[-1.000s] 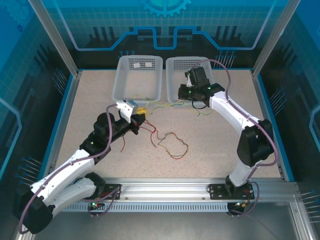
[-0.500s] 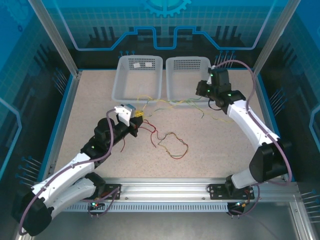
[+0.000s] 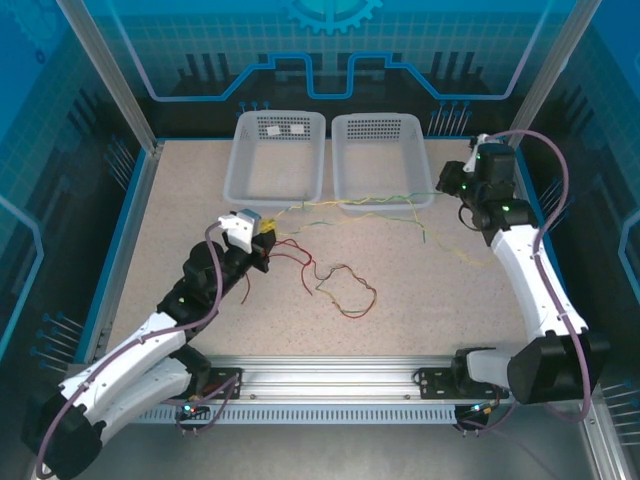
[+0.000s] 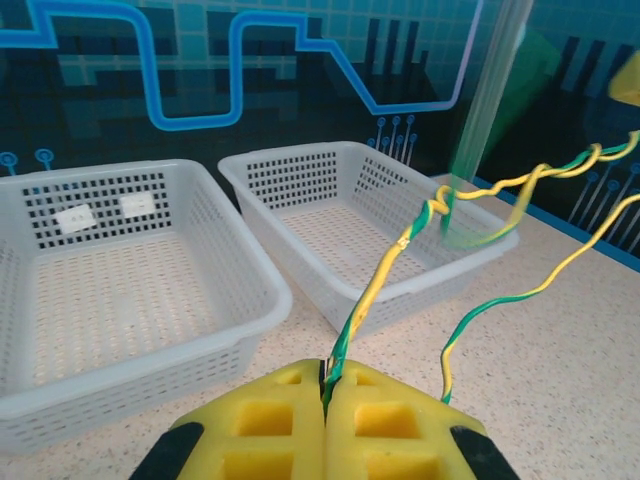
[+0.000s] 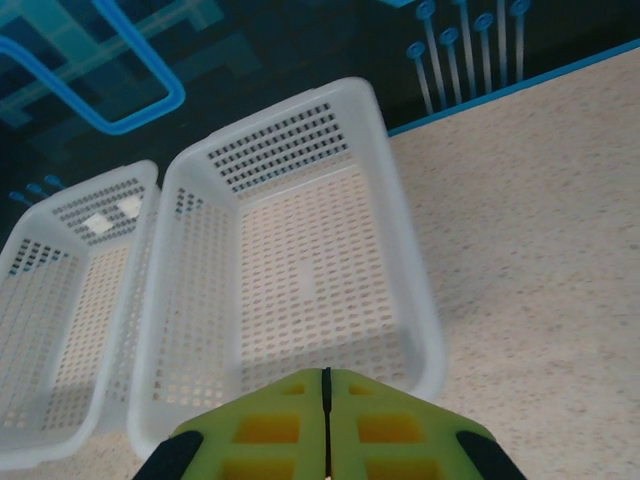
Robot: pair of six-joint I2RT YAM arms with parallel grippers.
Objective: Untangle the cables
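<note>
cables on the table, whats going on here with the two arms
Two robot arms are working a bundle of thin cables apart. The left pincer is shut on one end of the twisted yellow-green cables, and the right pincer, also shut, holds them at the far right, so they stretch in front of the two white baskets. The red cables lie loose on the table near the left pincer.

Cables (image 3: 350, 206) span the table (image 3: 200, 200) before two side-by-side baskets (image 3: 283, 117).
</note>
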